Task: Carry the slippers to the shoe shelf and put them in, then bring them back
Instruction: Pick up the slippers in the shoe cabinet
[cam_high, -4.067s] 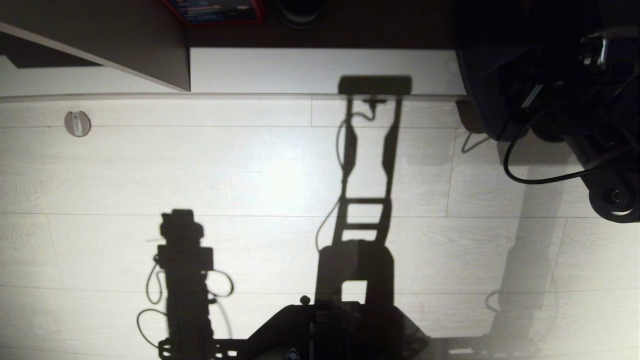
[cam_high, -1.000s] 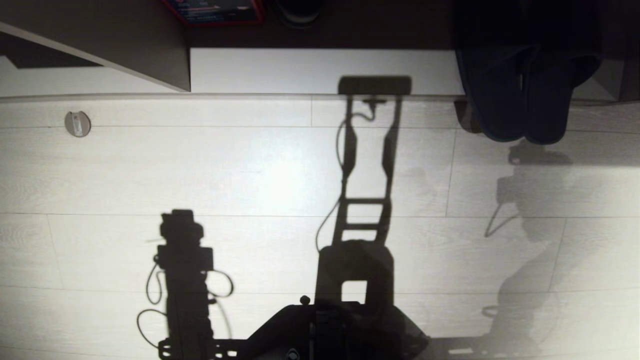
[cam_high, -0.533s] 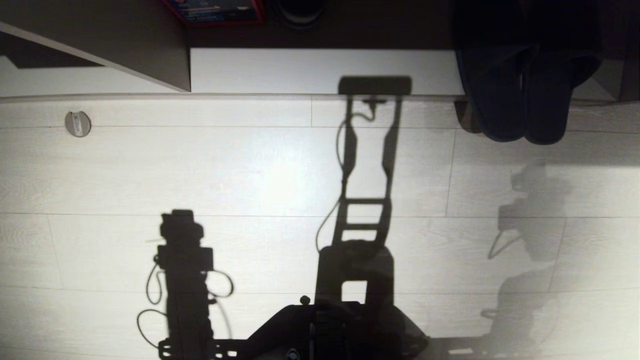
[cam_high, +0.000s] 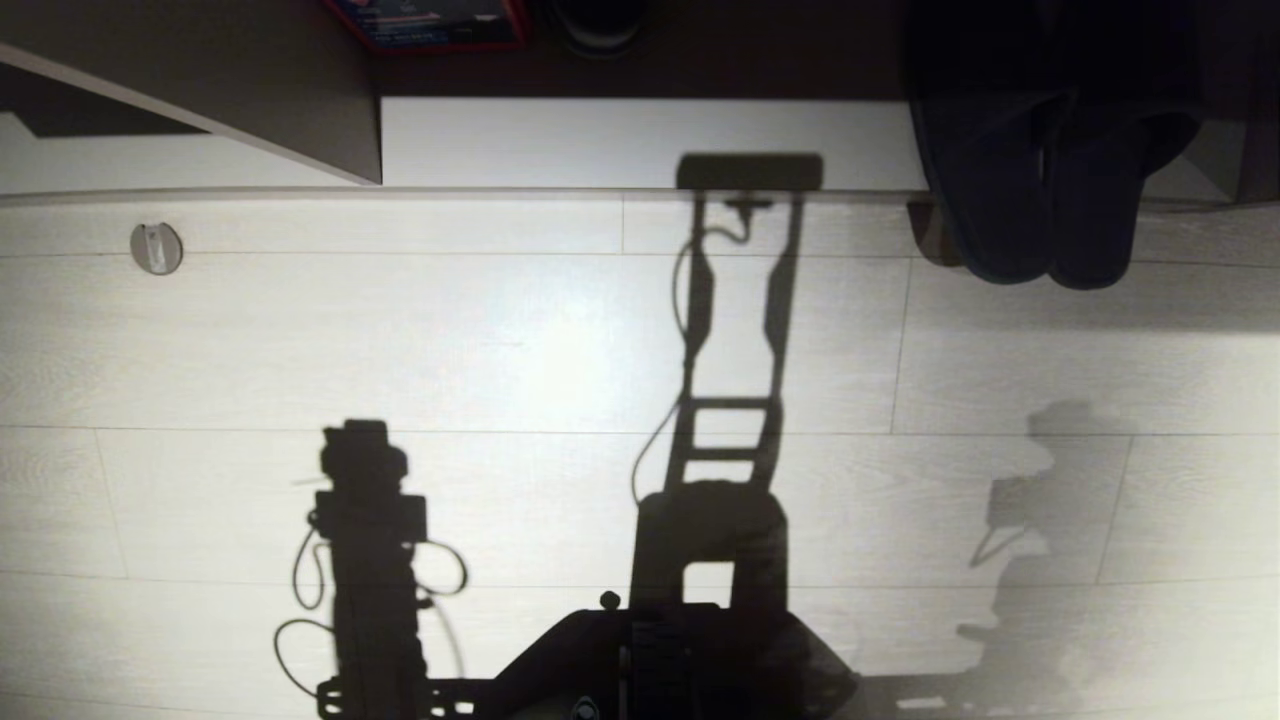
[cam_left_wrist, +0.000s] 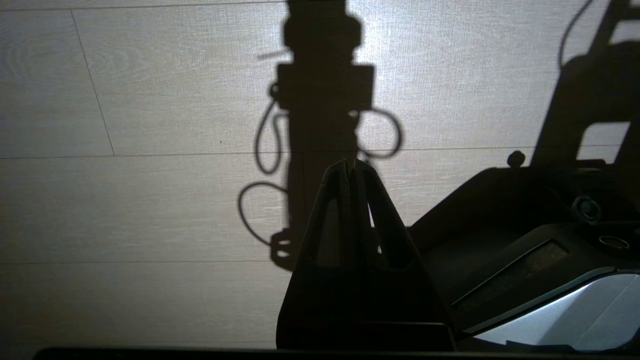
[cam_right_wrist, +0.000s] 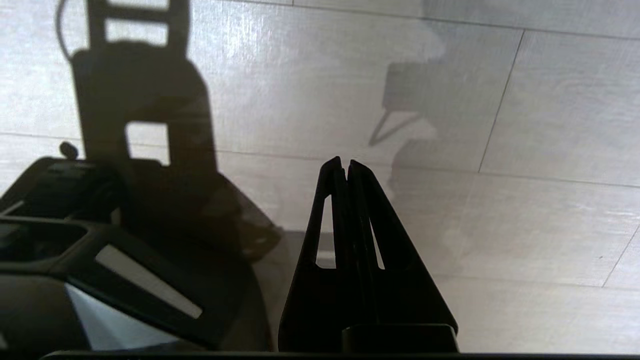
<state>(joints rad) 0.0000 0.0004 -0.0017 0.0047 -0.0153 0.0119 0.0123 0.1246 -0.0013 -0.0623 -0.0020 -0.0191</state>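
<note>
The right gripper (cam_right_wrist: 346, 165) is clenched, its two dark fingers pressed together at the tips with nothing between them. It points down at the pale plank floor (cam_right_wrist: 525, 225), next to the robot's black base (cam_right_wrist: 125, 240). The left gripper (cam_left_wrist: 350, 167) is also clenched and empty, and it hangs over the same floor on the other side of the base. Neither gripper itself appears in the head view; only their shadows fall on the planks there.

The slippers (cam_high: 1040, 190) are a dark blue-grey pair and look almost black in this light. They lie side by side and touch each other along their inner edges. They are flat and soft, with rounded ends. These rounded ends hang over the front edge of the pale base board (cam_high: 640, 140) of the shoe shelf (cam_high: 300, 110) and stand above the floor, while the other ends go into the dark compartment at the far right of the head view. A grey-brown divider panel (cam_high: 250, 90) stands at the left of the shelf. Behind the base board, far from the slippers, a red box (cam_high: 430, 25) and one dark shoe (cam_high: 600, 20) are partly visible at the top edge.

In front of the shelf the floor is wide and open, with only a small round fitting (cam_high: 156, 247) at the left.
</note>
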